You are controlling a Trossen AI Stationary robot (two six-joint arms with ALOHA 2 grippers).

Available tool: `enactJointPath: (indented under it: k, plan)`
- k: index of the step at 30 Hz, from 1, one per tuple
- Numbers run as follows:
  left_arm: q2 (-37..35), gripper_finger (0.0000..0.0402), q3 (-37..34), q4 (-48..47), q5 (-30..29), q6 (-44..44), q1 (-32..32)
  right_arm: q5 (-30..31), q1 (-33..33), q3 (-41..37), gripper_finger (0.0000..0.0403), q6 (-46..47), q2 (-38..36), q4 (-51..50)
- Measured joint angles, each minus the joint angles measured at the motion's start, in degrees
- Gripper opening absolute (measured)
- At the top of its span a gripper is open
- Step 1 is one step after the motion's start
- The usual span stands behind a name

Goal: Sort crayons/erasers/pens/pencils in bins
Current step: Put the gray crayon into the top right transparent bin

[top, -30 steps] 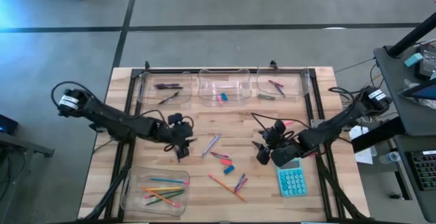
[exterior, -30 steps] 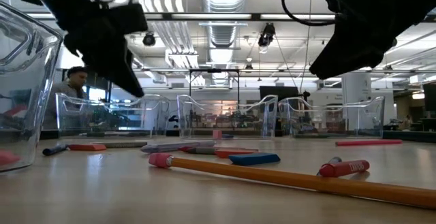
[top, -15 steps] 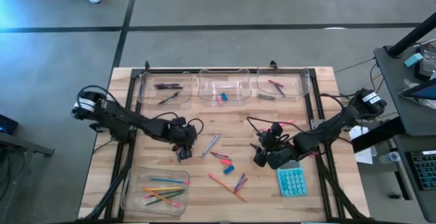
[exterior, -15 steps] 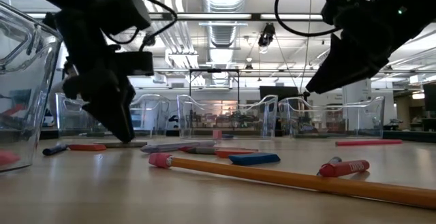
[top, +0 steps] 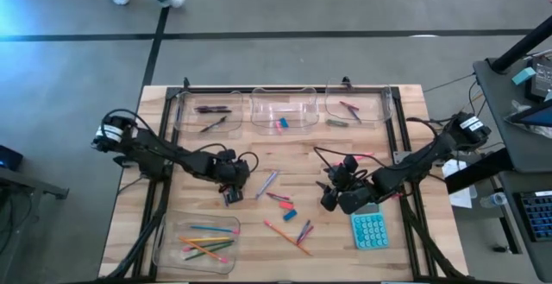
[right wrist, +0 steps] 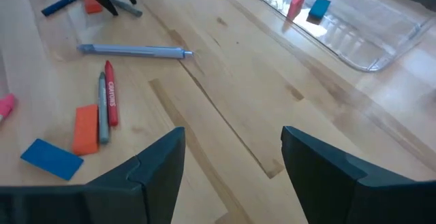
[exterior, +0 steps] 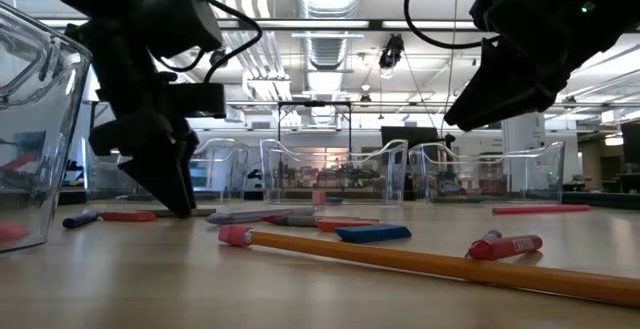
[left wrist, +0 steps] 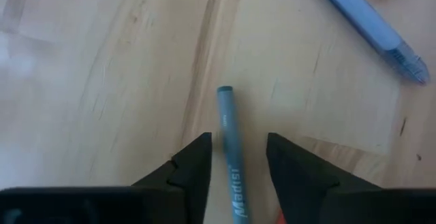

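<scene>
Left gripper [top: 231,195]: low on the desk, left of its middle; fingers parted, one on each side of a grey-blue crayon [left wrist: 230,157] that lies flat on the wood, not clamped.
Right gripper [top: 332,199]: above the desk right of the middle, part open, holding nothing.
Loose things: a light blue pen [right wrist: 134,50], a red crayon [right wrist: 110,101], an orange eraser [right wrist: 86,129] and a blue eraser [right wrist: 52,158] lie between the two grippers.
Bins: three [top: 282,120] along the far edge, one with pencils [top: 197,244] at the near left corner.
Calculator [top: 368,229]: teal, just beside the right gripper.
</scene>
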Motion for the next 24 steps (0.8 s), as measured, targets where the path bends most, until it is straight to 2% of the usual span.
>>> enactJointPath:
  k: [9,24]
  plan:
    - [0.1,0.0014,-0.1,0.5,-0.9,-0.3,0.0,0.0,0.0,0.0,0.0228,-1.4,0.0,0.0]
    - [-2.4,0.0003,2.2,4.1,-3.5,3.9,0.2,0.0,0.0,0.0,0.0228,-1.5,0.0,2.8]
